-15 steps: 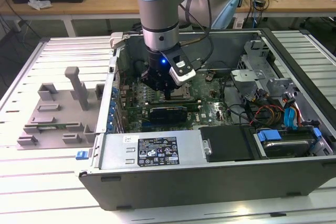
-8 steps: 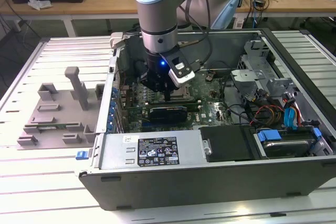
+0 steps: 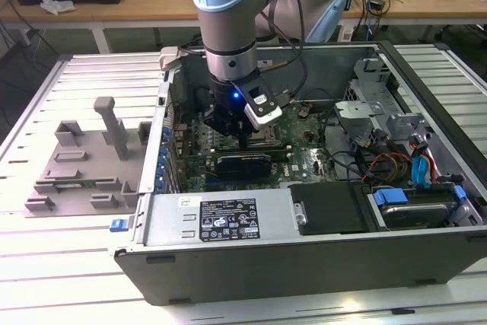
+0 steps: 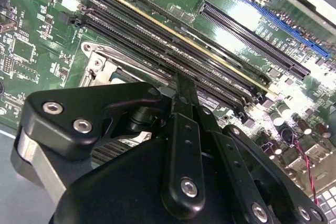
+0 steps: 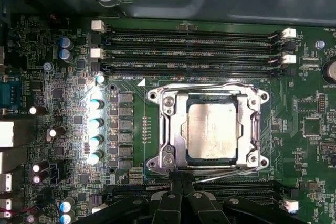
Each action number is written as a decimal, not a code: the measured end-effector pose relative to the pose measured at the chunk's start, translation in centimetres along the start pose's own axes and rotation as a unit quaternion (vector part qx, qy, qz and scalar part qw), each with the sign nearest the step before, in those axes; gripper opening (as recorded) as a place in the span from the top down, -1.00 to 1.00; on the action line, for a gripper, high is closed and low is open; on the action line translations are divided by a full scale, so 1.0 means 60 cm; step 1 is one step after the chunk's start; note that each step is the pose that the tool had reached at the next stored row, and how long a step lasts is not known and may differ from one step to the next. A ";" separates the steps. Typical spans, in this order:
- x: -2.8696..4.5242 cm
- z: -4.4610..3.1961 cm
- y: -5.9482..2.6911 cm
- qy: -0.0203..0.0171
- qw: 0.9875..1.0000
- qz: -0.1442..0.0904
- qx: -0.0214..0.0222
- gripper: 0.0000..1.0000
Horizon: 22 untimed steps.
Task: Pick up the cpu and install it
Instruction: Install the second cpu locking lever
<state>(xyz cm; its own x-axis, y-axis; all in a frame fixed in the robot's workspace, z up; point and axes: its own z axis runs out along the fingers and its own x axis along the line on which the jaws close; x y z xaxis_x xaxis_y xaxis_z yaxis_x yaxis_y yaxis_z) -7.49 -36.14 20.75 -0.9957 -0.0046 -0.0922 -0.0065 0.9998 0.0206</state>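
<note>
The cpu (image 5: 212, 129), a flat square chip with a silver top, lies inside the metal-framed socket (image 5: 164, 129) on the green motherboard. In the first wrist view my gripper (image 5: 182, 184) sits just past one edge of the socket, apart from the chip, its two black fingers pressed together with nothing between them. The second wrist view shows the same fingers (image 4: 184, 95) meeting in a thin blade above the socket frame (image 4: 102, 66). In the exterior view the gripper (image 3: 245, 138) hangs low over the board inside the open computer case.
Rows of black memory slots (image 5: 194, 51) run along one side of the socket. The case walls (image 3: 228, 256), a black drive bay (image 3: 327, 207) and loose cables (image 3: 396, 165) surround the board. A grey plastic fixture (image 3: 84, 165) stands on the table at the exterior view's left.
</note>
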 end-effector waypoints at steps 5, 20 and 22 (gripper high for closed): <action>0.000 0.000 -0.004 0.000 1.000 0.001 -0.007 0.79; 0.000 -0.008 -0.011 -0.002 1.000 0.002 -0.021 0.79; 0.001 -0.008 -0.015 -0.004 1.000 0.002 -0.027 0.79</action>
<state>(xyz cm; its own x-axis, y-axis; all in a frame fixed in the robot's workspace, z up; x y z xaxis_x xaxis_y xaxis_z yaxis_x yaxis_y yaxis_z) -7.61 -37.05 21.21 -0.9950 0.0005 -0.1004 -0.0071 0.9971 0.0753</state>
